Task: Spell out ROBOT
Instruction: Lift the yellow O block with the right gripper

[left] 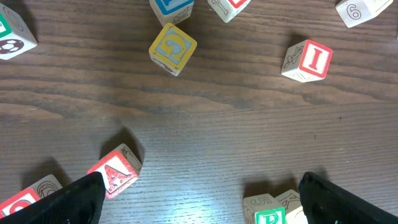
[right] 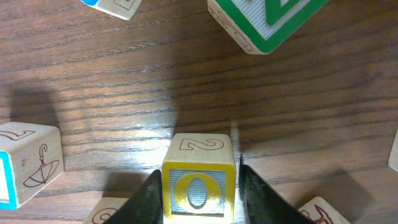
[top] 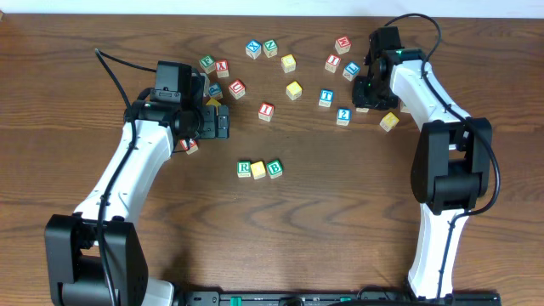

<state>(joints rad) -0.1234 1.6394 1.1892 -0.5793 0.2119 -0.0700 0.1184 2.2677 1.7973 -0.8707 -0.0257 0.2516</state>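
3 of 5 letters stand in line on the surface [top: 340, 212]: R cube [top: 244, 168], first O cube [top: 258, 169] and B cube [top: 274, 167], touching side by side. The step in hand appears to be fetching the second O cube [right: 199, 190]. The right tool [right: 200, 174], well apart from the B cube up and to its right, has narrowed onto this cube, with its fingers [right: 149, 196] pressed against both sides. Next, I judge, it must lift the cube clear of its neighbours and set it just right of the B cube, letter up. The T cube [top: 325, 98] waits between the B cube and the right tool. The left tool [left: 205, 205], up-left of the B cube, gapes fully and holds nothing.
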